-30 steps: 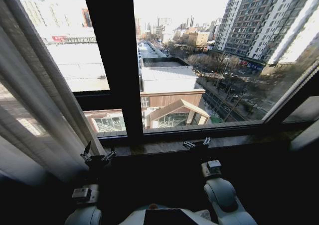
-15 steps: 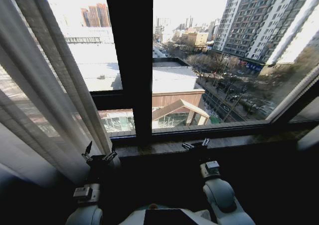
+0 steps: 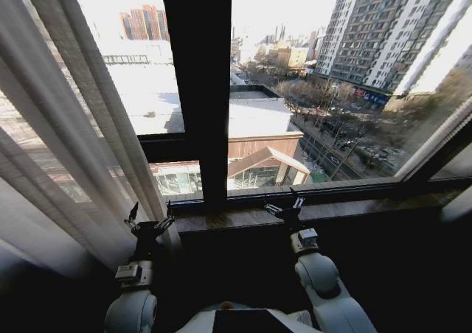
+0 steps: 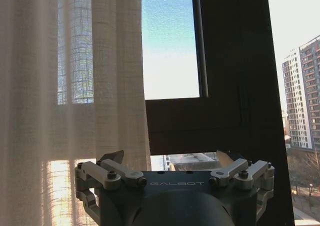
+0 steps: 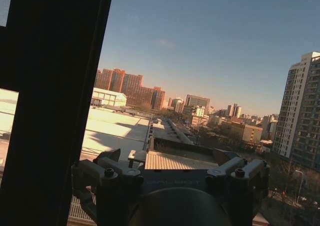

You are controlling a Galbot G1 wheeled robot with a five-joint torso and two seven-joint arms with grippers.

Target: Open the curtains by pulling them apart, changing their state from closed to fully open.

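Note:
The left panel of the curtains [image 3: 66, 141] is sheer, white and pleated, gathered at the left of the window with its edge slanting down to the sill. My left gripper [image 3: 150, 219] is open just beside that edge, nothing between its fingers. In the left wrist view the curtains [image 4: 75, 86] hang just beyond my left gripper [image 4: 172, 158], towards one side of it. My right gripper [image 3: 284, 204] is open near the sill, right of the centre bar, holding nothing. A pale strip of fabric [image 3: 435, 145] slants along the window's right edge.
A wide dark window frame bar [image 3: 195, 90] stands upright in the middle, with a crossbar and the stone sill [image 3: 354, 208] below. In the right wrist view the bar [image 5: 55, 86] is close beside the right gripper [image 5: 170, 158]. Bare glass lies between bar and right edge.
The head camera has moved left, so more of the left curtain shows. Both grippers have reached a little forward towards the sill, still open.

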